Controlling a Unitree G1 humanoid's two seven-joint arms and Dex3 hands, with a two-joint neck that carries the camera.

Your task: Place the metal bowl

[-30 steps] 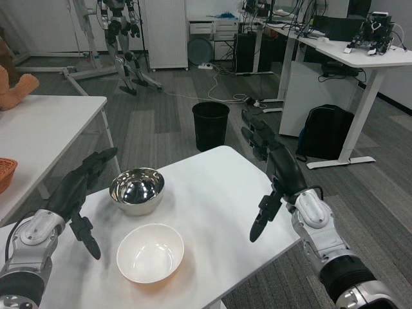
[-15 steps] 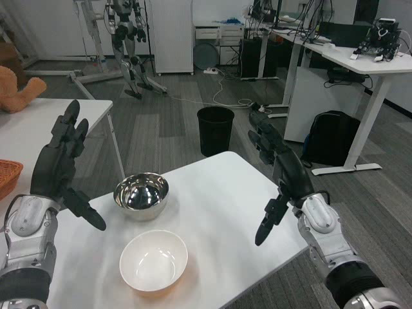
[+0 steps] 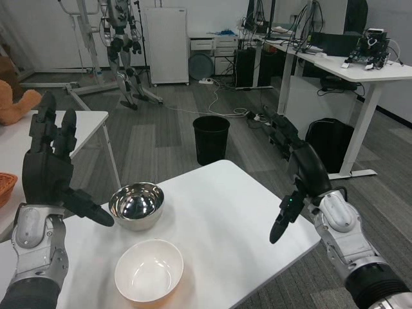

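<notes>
Left hand (image 3: pixel 48 170) is raised above the near left part of the white table (image 3: pixel 219 206), fingers spread and pointing up, thumb reaching out to the right; it holds nothing. The metal bowl (image 3: pixel 136 205) sits upright on the table just right of and below that thumb, close to it but not touching as far as I can see. A white bowl (image 3: pixel 149 270) stands nearer the robot, below the metal one and lower right of the left hand, the two bowls a little apart. Right hand (image 3: pixel 297 172) hovers over the table's right edge, well apart from both bowls, fingers extended forward and apart, thumb hanging down, empty. A black bin (image 3: pixel 211 140) stands on the floor beyond the table, between the two hands.
</notes>
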